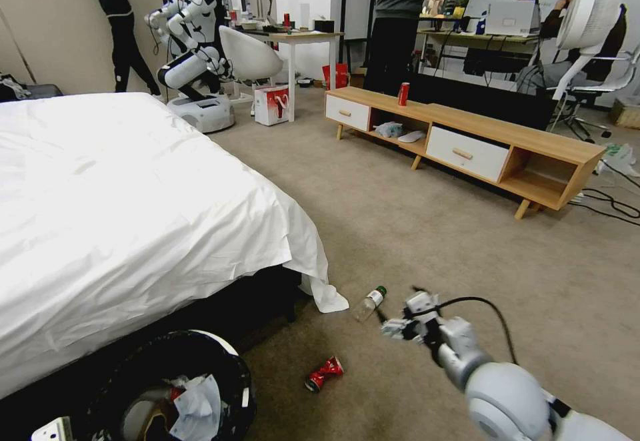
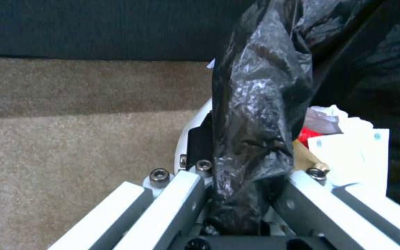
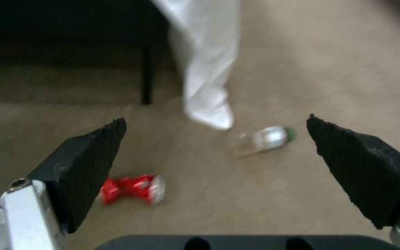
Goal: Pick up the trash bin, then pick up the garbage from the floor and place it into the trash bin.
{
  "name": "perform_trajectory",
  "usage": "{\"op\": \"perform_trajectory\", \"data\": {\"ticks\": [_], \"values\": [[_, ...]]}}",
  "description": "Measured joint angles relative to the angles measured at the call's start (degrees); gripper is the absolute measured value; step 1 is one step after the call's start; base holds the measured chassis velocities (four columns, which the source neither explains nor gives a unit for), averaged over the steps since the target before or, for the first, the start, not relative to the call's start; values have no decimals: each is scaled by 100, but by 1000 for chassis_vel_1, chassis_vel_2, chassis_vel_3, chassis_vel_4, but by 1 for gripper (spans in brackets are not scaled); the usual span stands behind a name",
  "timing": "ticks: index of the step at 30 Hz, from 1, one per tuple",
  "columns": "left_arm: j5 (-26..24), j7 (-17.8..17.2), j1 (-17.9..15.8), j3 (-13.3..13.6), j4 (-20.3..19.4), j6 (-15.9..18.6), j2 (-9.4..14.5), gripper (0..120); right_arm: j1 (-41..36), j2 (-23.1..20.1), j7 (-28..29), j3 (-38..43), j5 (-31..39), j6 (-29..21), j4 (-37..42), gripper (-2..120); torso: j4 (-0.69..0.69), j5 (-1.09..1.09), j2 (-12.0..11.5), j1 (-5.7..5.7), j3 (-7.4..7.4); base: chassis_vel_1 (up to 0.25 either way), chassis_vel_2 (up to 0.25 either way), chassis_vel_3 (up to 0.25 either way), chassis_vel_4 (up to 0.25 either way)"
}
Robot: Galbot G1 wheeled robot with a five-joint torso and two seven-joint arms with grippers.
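Bin's sorted: left gripper [image 2: 237, 194] clamps the trash bin [image 1: 230, 361] rim, right gripper [image 3: 216, 152] gapes over the carpet [image 1: 413, 227], so I'd guess dropping onto the clear bottle [image 3: 261, 139] or crushed red can [image 3: 133, 187] comes next.

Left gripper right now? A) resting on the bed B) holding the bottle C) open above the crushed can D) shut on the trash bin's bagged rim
D: in the left wrist view the left gripper pinches the trash bin at its black-bagged rim.

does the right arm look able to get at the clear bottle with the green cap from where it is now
Probably yes. The right gripper hangs above the carpet with its jaws open, and the bottle lies on bare floor between them in the right wrist view, nothing covering it.
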Motion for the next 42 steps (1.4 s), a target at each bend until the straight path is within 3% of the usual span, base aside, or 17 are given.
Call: {"op": "perform_trajectory", "data": {"ticks": [1,4,6,14,18,35,40,42], "values": [[0,0,0,0,0,0,0,0,0,0,0,0,0,0,0,100,0,0,0,0,0,0,0,0,0],[0,3,-16,35,26,1,-10,0,719,225,322,-759,393,-843,-102,100,2,-1,0,0,0,0,0,0,0],[0,5,-19,42,31,0,-10,0,859,264,368,-929,492,-1098,-129,100,1,0,0,0,0,0,0,0,0],[8,13,-52,88,66,0,-27,0,1383,476,-69,-1652,314,-1259,-709,100,-1,0,0,0,0,0,0,0,0],[32,37,-70,115,105,-8,-62,0,1737,740,-521,-2100,-23,-1238,-1208,100,0,0,0,0,0,0,0,0,0],[96,96,-92,112,205,-35,-145,0,2296,1724,-1043,-2848,-1057,-933,-3240,100,-1,0,0,0,0,0,0,0,0],[127,119,-121,120,257,-47,-169,0,2440,2165,-1272,-3052,-1688,-369,-4086,100,-1,-1,0,0,0,0,0,0,0],[137,122,-155,125,293,-49,-194,0,2545,2520,-1467,-3203,-2249,126,-4634,100,0,-2,0,0,0,0,0,0,0]]}}
